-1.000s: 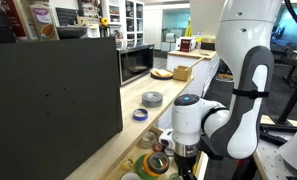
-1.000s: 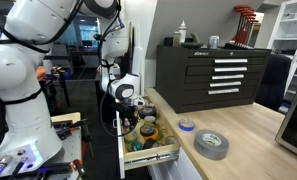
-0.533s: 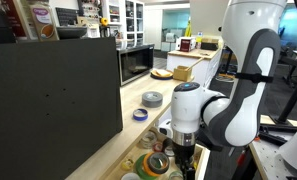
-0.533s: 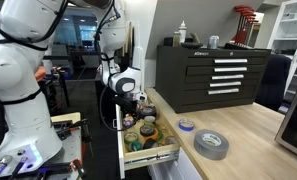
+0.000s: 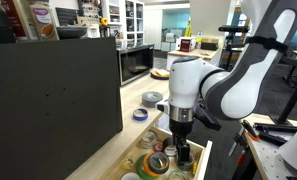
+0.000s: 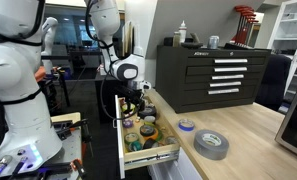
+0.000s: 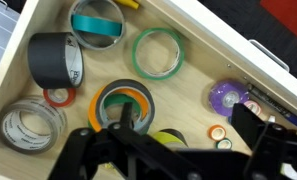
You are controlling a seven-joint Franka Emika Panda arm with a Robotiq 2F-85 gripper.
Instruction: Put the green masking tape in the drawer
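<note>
The drawer [image 7: 188, 35] stands open and holds several tape rolls. A yellow-green masking tape roll [image 7: 168, 137] lies on the drawer floor right below my gripper [image 7: 188, 128], partly hidden by it. The gripper is open and empty, and hangs above the drawer. A flat green tape ring [image 7: 158, 53] lies near the drawer's front panel. In both exterior views the gripper [image 5: 181, 135] [image 6: 138, 100] hangs over the open drawer [image 5: 193, 168] [image 6: 153, 155].
The drawer also holds a black duct tape roll [image 7: 56, 60], a teal ring [image 7: 96, 22], an orange-rimmed roll [image 7: 123, 103], a clear roll [image 7: 30, 125] and a purple roll [image 7: 228, 97]. A grey roll [image 6: 211, 144] and a blue roll [image 6: 186, 125] lie on the counter.
The arm has lifted the gripper straight up out of the drawer. The jaws are open and nothing came up with them.
</note>
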